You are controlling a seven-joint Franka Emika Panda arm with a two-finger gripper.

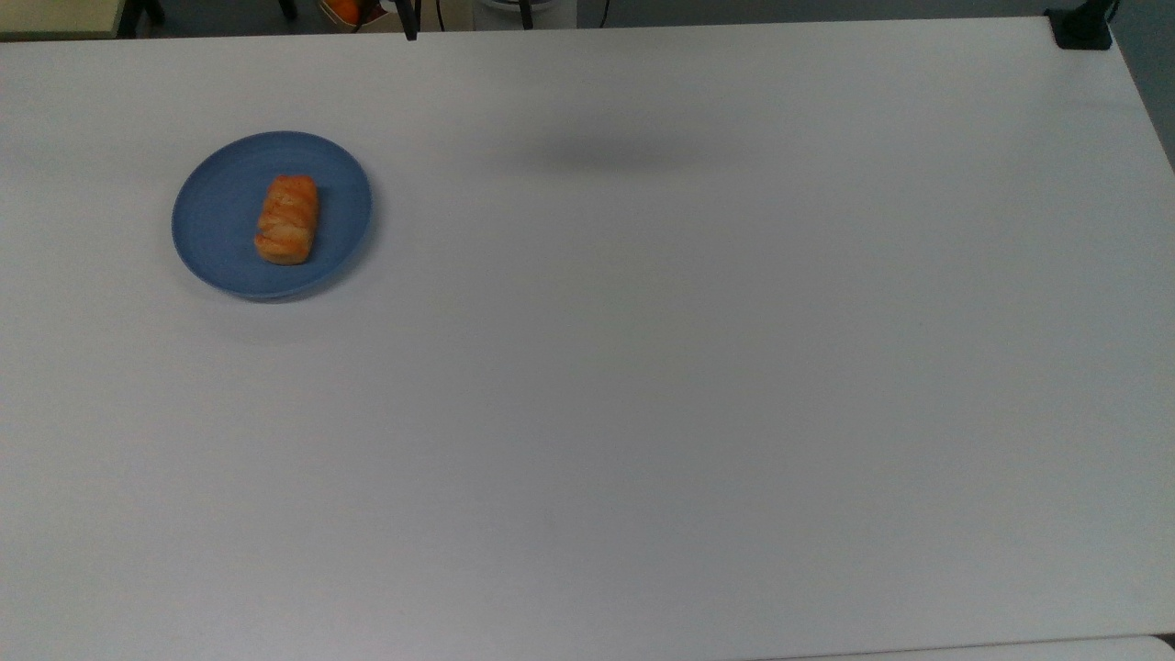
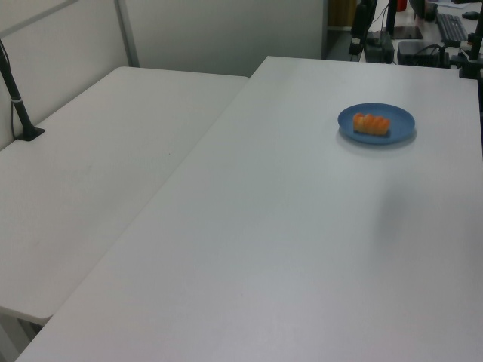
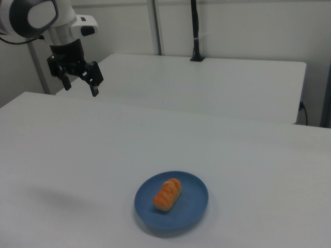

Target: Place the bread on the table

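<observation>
I see the bread lying on the blue plate on the white surface. My gripper hangs high above, fingers spread, well apart from it.

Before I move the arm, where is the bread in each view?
Top view: the bread sits upper left, on the blue plate.
Left view: upper right, on the plate.
Right view: bottom centre, on the plate.
Shared landmark: the blue plate.
</observation>
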